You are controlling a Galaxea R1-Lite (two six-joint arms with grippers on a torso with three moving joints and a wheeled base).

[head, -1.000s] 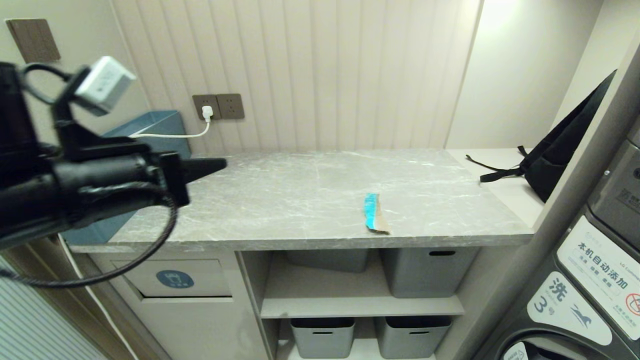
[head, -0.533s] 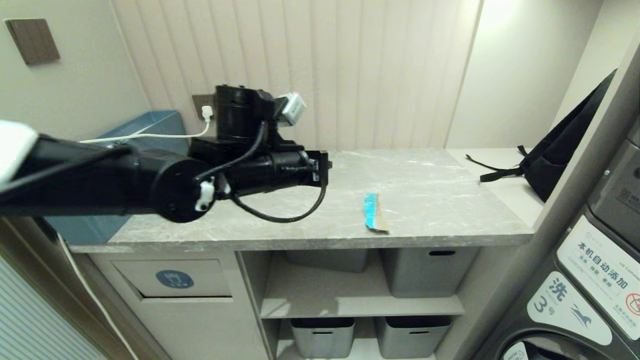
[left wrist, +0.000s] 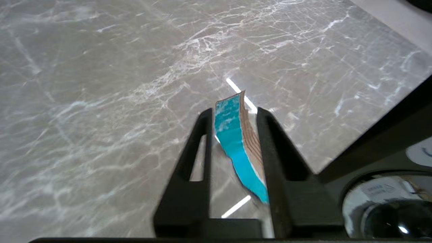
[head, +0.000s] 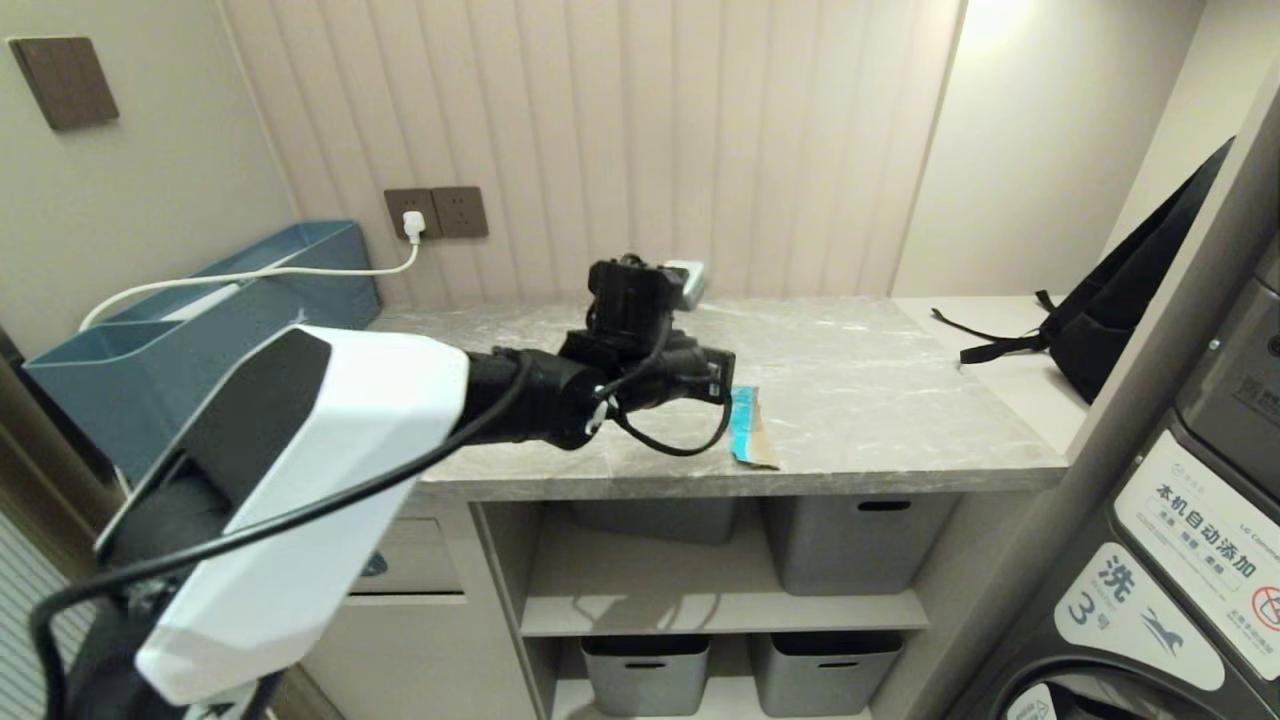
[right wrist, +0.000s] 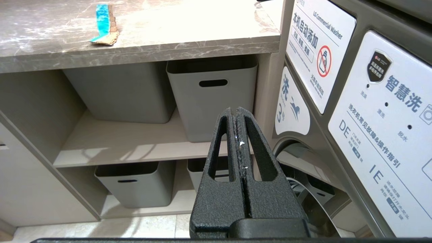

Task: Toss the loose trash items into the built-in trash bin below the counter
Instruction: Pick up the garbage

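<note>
Over the last second the left arm has swung in from the left edge of the head view to the middle of the frame, and the left gripper (left wrist: 233, 135) is now nearing the cardboard scrap (head: 748, 428) near the front edge of the counter (head: 900, 400). Its fingers have parted from shut and are still in the air short of the strip: in the left wrist view the scrap only lines up between the two black fingers (left wrist: 199, 145), cyan face toward one, brown edge toward the other (so not yet pinched). The scrap itself has not shifted.

That places the robot at the start of a pick; reaching down to the strip looks like the next need. Only this one scrap is in view. The trash bin flap (head: 420, 570), at lower left of the head view under the counter, is now mostly hidden behind the arm's white shell.

The right gripper (right wrist: 238, 116) hangs parked before the grey tubs (right wrist: 212, 98), fingers pressed together and empty.
</note>
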